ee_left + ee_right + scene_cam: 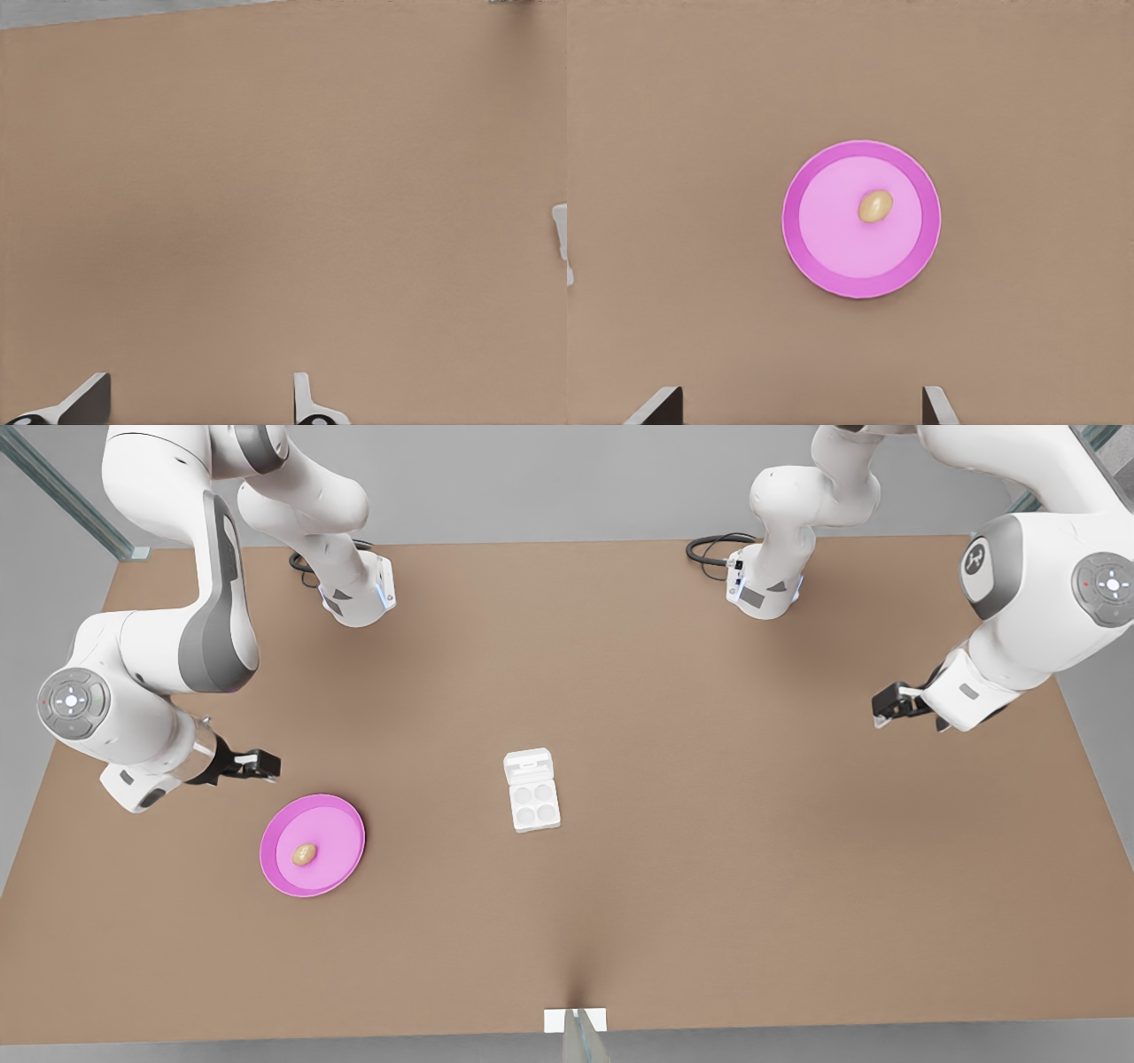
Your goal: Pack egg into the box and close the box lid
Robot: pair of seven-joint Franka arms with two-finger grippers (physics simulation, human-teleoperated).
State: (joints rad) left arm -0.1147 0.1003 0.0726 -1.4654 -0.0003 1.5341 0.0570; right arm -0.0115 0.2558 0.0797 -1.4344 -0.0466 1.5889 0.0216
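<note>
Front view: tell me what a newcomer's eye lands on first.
The round pink plate at the front view's left grabs attention, with the tan egg lying on it. Mid-table sits the white egg carton, its lid open and all four cups empty. The open right gripper hovers beside the plate.

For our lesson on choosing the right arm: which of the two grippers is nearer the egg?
The right gripper, at the front view's left, open just above the plate holding the egg. The left gripper, open, waits far across the table.
</note>
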